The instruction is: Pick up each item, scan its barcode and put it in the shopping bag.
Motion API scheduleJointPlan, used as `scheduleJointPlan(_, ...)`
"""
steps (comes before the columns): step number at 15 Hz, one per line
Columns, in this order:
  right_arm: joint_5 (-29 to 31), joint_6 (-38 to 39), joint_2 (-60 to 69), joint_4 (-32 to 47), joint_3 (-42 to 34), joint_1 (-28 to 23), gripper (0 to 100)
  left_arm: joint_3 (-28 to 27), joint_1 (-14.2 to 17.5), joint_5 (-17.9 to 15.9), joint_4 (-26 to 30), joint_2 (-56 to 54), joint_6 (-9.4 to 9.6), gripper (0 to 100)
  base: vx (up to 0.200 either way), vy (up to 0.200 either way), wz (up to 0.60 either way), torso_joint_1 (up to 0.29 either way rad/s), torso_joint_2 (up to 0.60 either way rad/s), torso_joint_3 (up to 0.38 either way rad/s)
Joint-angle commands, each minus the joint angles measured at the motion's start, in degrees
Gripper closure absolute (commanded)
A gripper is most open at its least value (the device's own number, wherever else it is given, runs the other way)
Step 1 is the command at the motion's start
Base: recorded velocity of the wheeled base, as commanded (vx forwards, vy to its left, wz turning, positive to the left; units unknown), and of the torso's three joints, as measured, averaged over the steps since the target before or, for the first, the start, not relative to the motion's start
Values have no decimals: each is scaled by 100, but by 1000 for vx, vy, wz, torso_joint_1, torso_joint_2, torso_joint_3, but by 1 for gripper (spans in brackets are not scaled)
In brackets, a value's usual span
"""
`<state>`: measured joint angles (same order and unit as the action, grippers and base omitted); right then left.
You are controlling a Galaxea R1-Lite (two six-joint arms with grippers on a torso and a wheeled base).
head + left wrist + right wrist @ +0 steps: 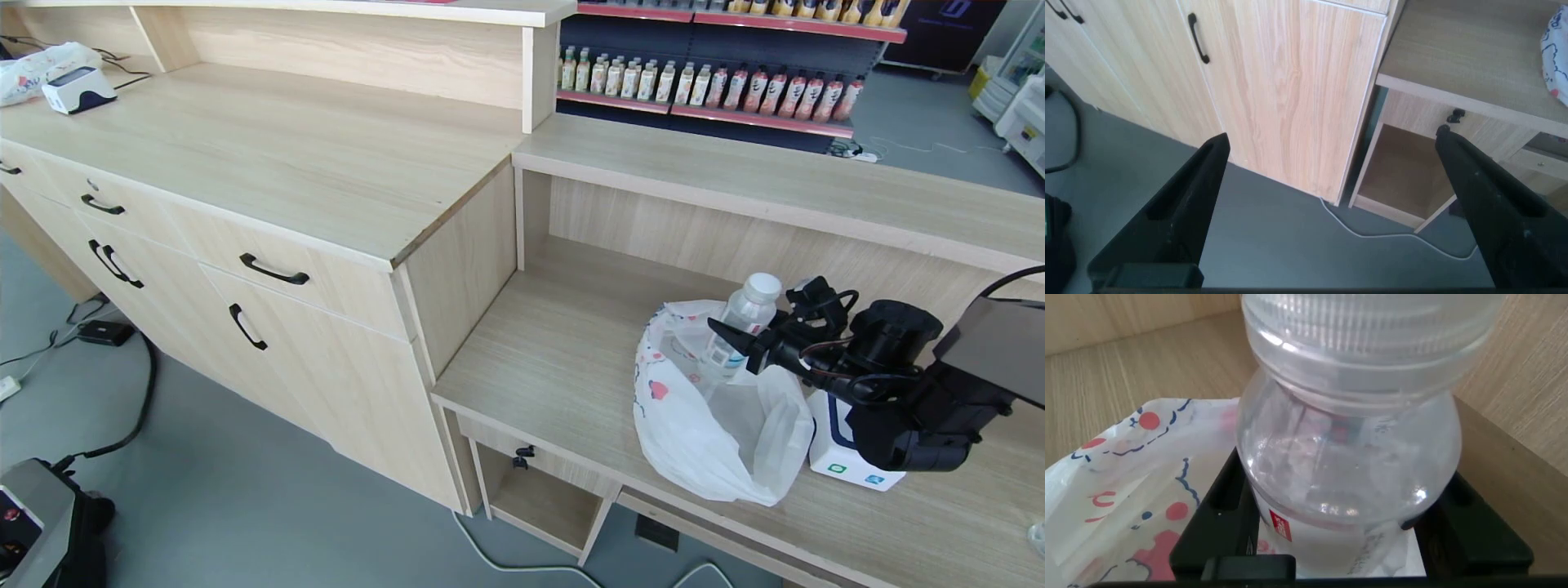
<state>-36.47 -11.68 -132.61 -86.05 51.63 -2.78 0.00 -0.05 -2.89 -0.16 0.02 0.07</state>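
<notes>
The right gripper [747, 347] is clamped on a clear plastic water bottle [744, 314], its black fingers [1208, 527] pressing either side of the lower body while the white-capped neck leans up and back toward the wrist. The bottle hangs just above the open mouth of the white patterned shopping bag [694, 425], which slumps on the lower counter [555, 351]. A white box [841, 461] with small icons on its face, probably the scanner, stands just beside the bag, partly behind the right arm. By this placement I judge the bottle is at the bagging step: it is lifted and poised over the opening, but not yet let go. Whether its barcode has been read, and what the bag already holds, cannot be told. The left gripper [1331, 135] hangs with jaws spread wide and holding nothing, above the grey floor beside the cabinet front [1290, 90], well apart from the work.
</notes>
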Motion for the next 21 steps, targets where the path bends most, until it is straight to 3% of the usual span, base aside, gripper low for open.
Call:
scheduleJointPlan(1,0,-1,-90,-8,23,49,100,-9,-4,-1,-2,-2,1,0,0,0,0,0,0,0)
scheduleJointPlan(9,18,-10,-336,1,330,181,100,0,-4,-1,7,-2,1,0,0,0,0,0,0,0)
scheduleJointPlan(21,18,-27,-371,54,181,172,100,0,5,-1,-2,-2,1,0,0,0,0,0,0,0)
